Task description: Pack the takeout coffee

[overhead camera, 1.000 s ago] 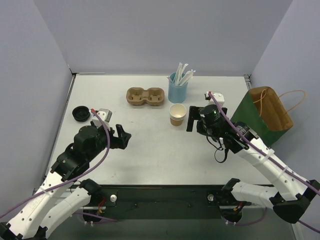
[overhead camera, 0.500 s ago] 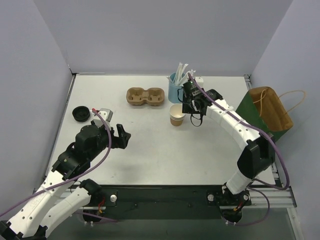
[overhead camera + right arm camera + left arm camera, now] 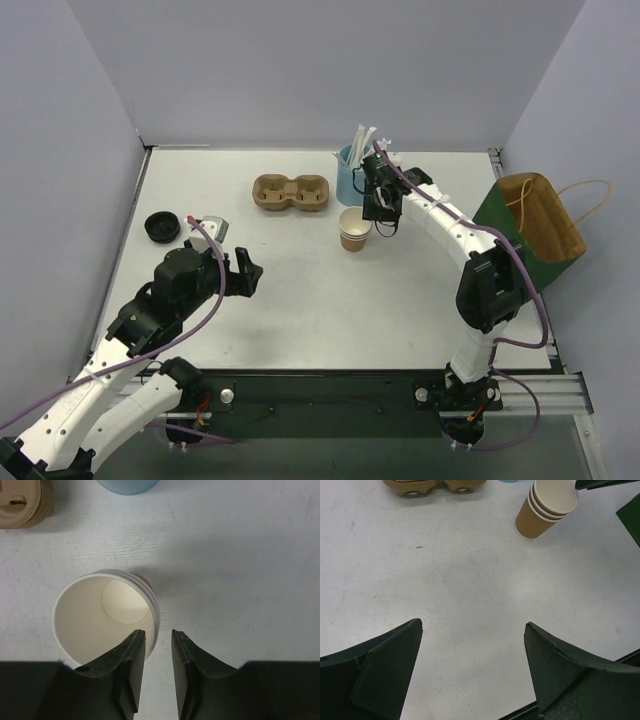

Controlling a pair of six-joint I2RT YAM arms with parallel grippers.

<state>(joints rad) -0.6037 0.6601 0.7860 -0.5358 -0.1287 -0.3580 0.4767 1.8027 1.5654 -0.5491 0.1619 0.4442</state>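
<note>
While your left tool (image 3: 472,625) hangs over the white desk (image 3: 330,300) on its left side, its two dark fingers spread wide with nothing between them, your right tool (image 3: 158,637) is down at the small tan paper cup (image 3: 102,622) with the white rim and cream inside. That tan paper cup stands upright with its base on the desk. It is just in front of the taller light-blue cup (image 3: 353,182) of white straws and near the right end of the brown two-hole pulp carrier (image 3: 291,192). From your left wrist view it shows several stacked rims, so it may be more than one cup nested together.

On your right wrist view the fingers stand close together, with only a narrow slot between them. One finger (image 3: 131,670) sits over the mouth of the cup at its near-right edge. The other lies outside the wall, and the rim runs in behind the inner finger. You cannot tell from here whether the pads press the wall, because a sliver of desk shows in the slot.

A round black lid (image 3: 161,226) lies at the far left of the desk. A green-and-brown paper bag (image 3: 525,228) with a cord handle stands at the right edge, well apart from the cup.
</note>
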